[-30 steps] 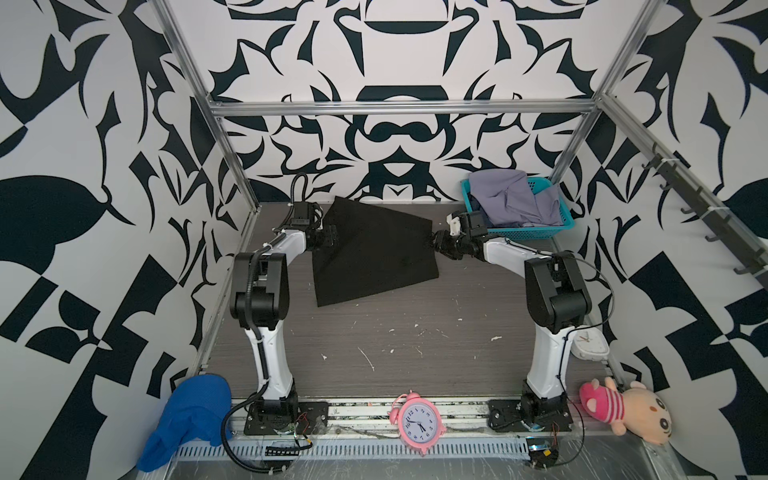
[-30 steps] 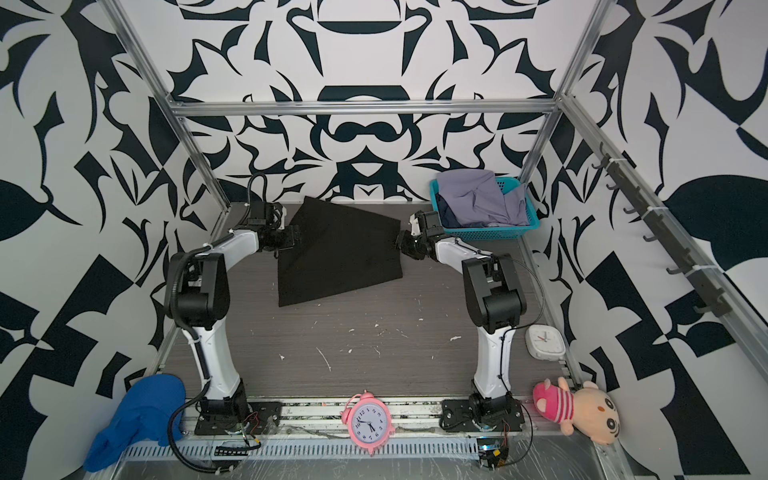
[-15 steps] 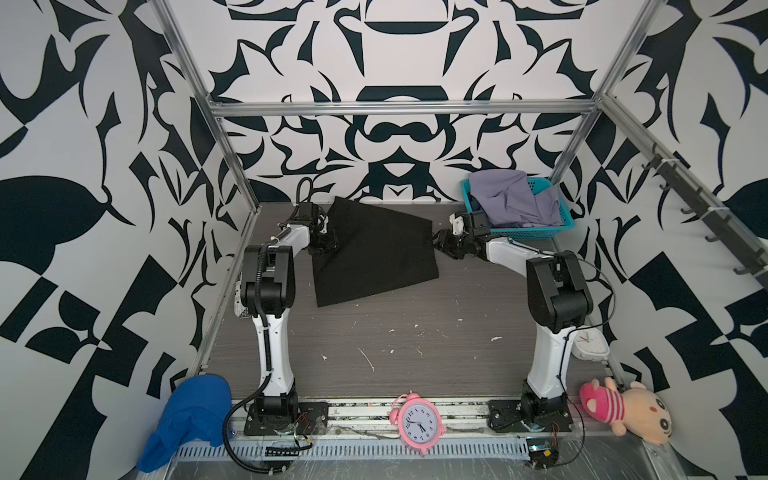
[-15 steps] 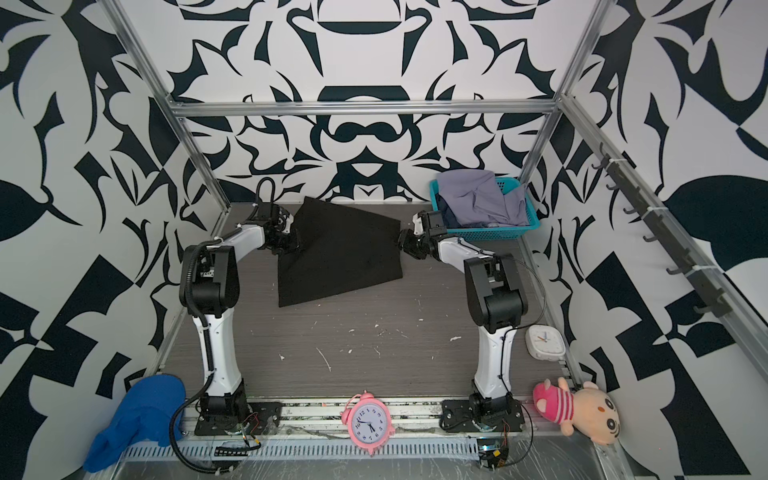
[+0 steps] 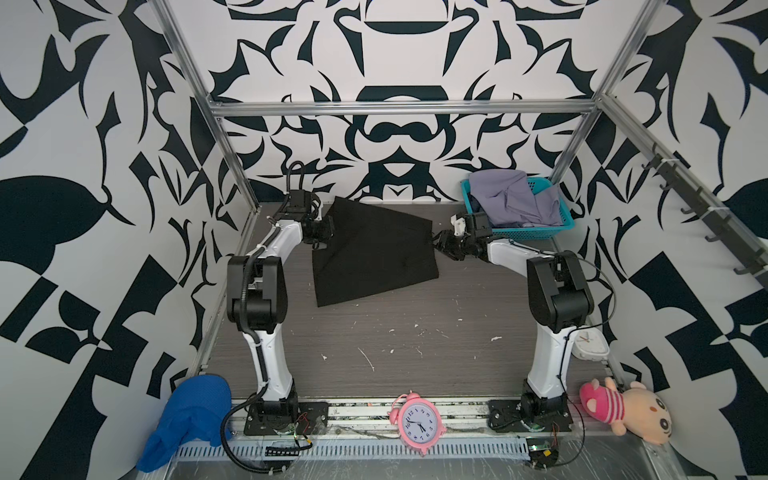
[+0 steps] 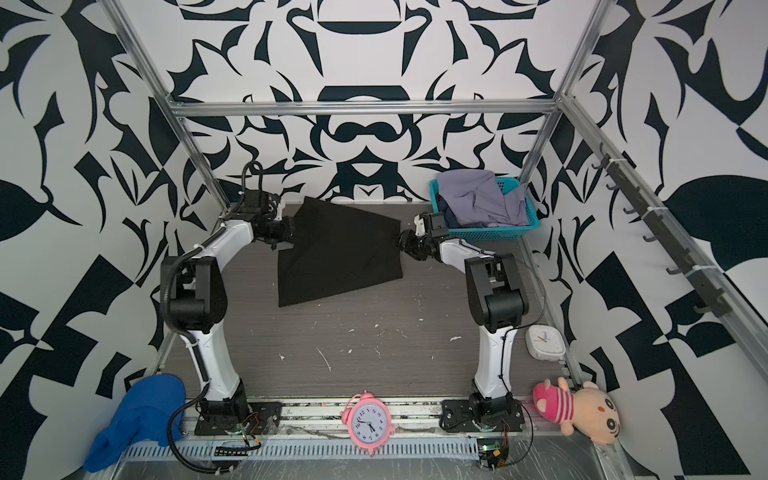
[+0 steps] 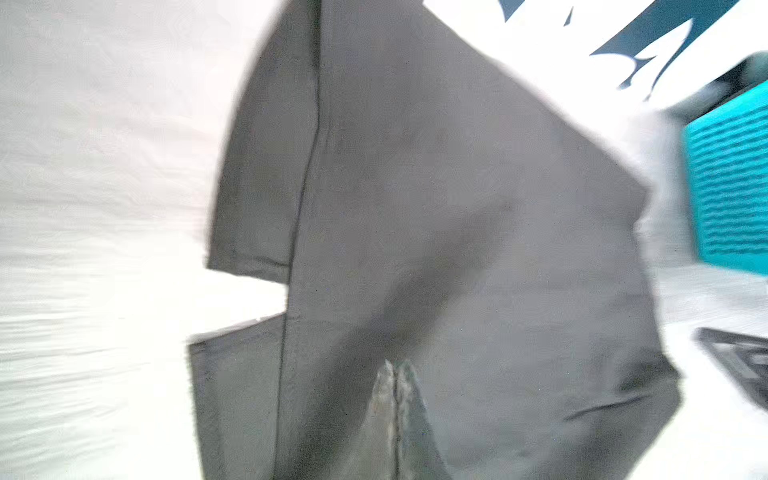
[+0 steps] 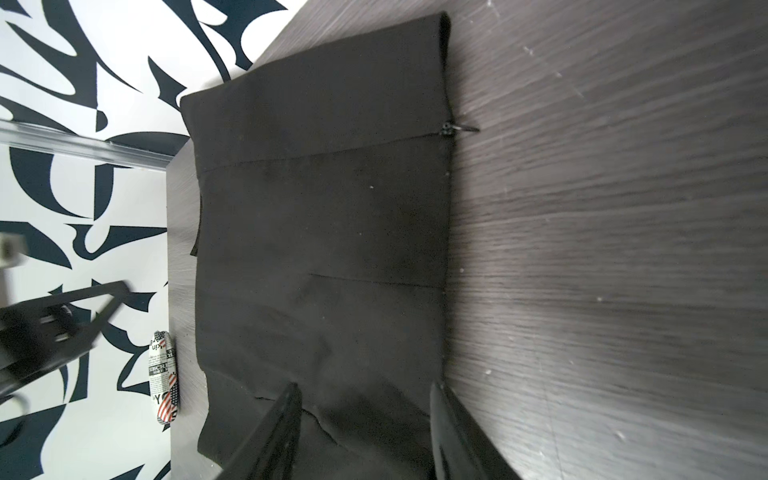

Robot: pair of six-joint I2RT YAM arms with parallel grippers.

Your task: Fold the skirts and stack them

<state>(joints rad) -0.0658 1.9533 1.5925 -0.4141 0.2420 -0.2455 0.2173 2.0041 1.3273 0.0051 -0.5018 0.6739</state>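
Observation:
A plain black skirt [image 5: 374, 253] [image 6: 340, 257] lies spread flat at the back middle of the table. My left gripper [image 5: 326, 230] [image 7: 395, 365] is at the skirt's left edge, its fingers pressed together above the black cloth [image 7: 457, 187]. My right gripper [image 5: 438, 245] [image 8: 365, 395] is at the skirt's right corner. It is open, with its fingers on either side of the cloth edge [image 8: 324, 208]. A pale lavender-grey skirt [image 5: 515, 199] is heaped in the basket. A bit of dark blue skirt [image 6: 446, 212] shows under it.
The teal basket [image 5: 540, 235] stands at the back right corner. Along the front rail are a pink alarm clock [image 5: 417, 424], a bright blue knit cloth [image 5: 187, 415] and a plush toy [image 5: 623, 411]. A white clock [image 5: 590, 345] lies by the right arm's base.
My left gripper rose a little over the skirt's left edge and closed. The right gripper has stayed open at the right corner.

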